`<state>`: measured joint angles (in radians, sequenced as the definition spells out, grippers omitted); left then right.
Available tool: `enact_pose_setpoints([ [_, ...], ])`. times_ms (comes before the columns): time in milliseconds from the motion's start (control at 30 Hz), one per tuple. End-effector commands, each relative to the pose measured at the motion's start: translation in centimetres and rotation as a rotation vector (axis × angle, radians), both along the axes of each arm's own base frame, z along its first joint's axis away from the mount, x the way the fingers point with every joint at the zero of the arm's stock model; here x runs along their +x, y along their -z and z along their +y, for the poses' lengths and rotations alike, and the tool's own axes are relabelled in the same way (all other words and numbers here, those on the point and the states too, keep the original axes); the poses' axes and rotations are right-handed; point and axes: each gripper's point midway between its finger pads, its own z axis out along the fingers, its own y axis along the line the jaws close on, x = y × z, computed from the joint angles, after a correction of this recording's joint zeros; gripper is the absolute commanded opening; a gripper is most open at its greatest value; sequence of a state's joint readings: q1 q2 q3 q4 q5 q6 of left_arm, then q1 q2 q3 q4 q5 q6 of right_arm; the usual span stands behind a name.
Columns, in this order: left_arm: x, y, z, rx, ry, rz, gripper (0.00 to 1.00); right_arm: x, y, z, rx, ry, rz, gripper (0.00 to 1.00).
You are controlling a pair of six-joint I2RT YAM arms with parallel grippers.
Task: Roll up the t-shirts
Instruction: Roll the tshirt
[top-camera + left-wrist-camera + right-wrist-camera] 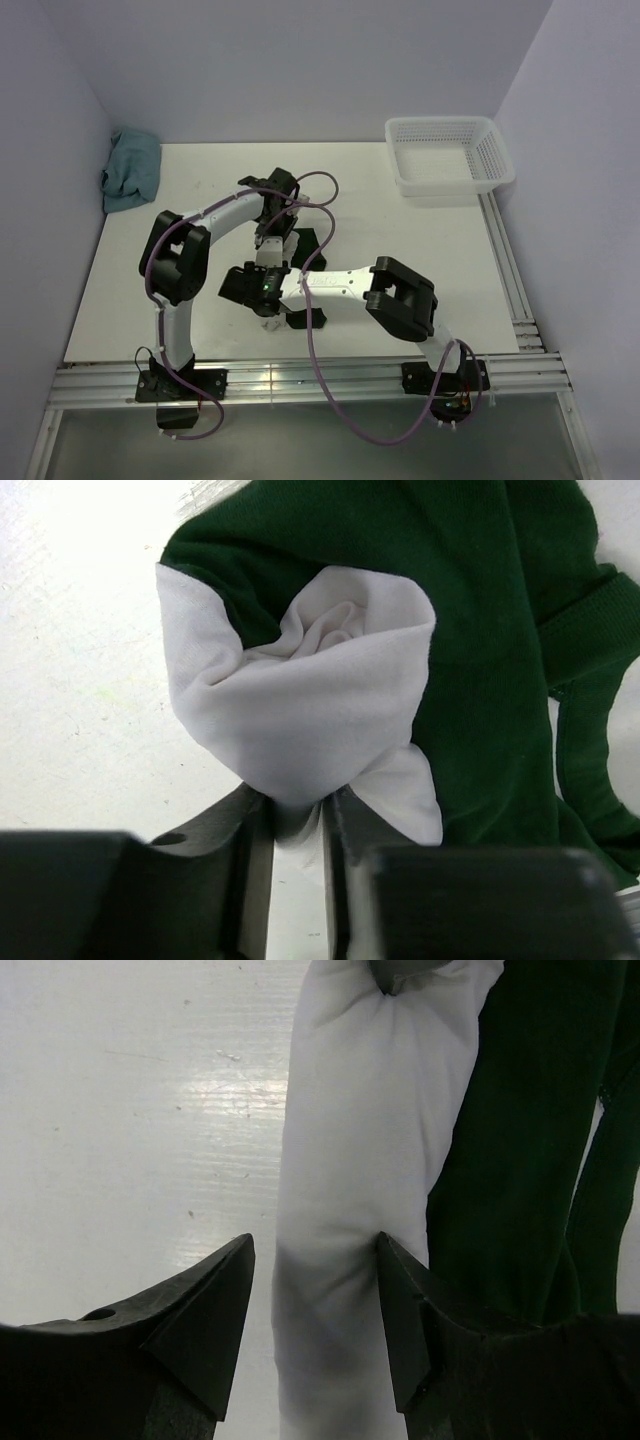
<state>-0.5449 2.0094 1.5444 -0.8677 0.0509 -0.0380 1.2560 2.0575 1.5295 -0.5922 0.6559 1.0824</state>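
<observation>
One t-shirt, cream-white with dark green sleeves, lies mid-table, rolled into a white tube (360, 1160) beside its green part (520, 1140). In the top view it (314, 238) is mostly hidden under both arms. My left gripper (297, 805) is shut on the white cloth at the roll's end (300, 690), whose spiral opening faces that camera; the green fabric (480, 630) lies behind it. My right gripper (315, 1250) is open and straddles the roll; its right finger (400, 1310) touches the cloth, its left finger (215, 1310) stands clear. In the top view the left gripper (272, 238) and right gripper (266, 300) are close together.
A small teal-blue cloth (130, 170) lies crumpled at the table's far left corner. A white plastic basket (497, 160) stands at the far right. A metal rail (300, 380) runs along the near edge, another along the right edge.
</observation>
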Motion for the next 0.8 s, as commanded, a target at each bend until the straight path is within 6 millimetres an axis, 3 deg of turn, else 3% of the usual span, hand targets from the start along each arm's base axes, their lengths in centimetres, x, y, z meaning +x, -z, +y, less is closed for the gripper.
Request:
enact_pose_setpoints([
  [0,1.0,-0.5,-1.4,-0.037,0.021,-0.028,0.29,-1.4,3.1,-1.8,-0.102,0.023,0.099,0.6],
  [267,2.0,-1.9,-2.3,-0.094,0.029,-0.042,0.51,-2.6,4.8,-3.6,-0.156,0.04,0.153,0.6],
  [400,3.4,-3.8,-2.4,-0.153,0.017,-0.083,0.62,-3.0,5.7,-3.7,-0.178,0.023,0.177,0.61],
  [533,4.9,-5.0,-1.6,-0.192,-0.007,-0.098,0.65,-3.3,6.6,-3.7,-0.171,0.02,0.195,0.59],
  [600,5.4,-5.8,-1.0,-0.241,-0.026,-0.093,0.65,-3.4,6.6,-3.7,-0.132,0.024,0.194,0.56],
  [633,6.0,-6.1,-0.4,-0.254,-0.002,-0.11,0.66,-3.5,6.7,-3.6,-0.114,0.021,0.193,0.46],
  [667,5.6,-6.5,-0.3,-0.29,0.01,-0.103,0.67,-3.4,5.7,-3.3,-0.07,0.019,0.185,0.41],
  [767,5.4,-6.9,0.4,-0.346,0.039,-0.133,0.68,-3.3,6.0,-2.9,0.031,-0.017,0.186,0.31],
])
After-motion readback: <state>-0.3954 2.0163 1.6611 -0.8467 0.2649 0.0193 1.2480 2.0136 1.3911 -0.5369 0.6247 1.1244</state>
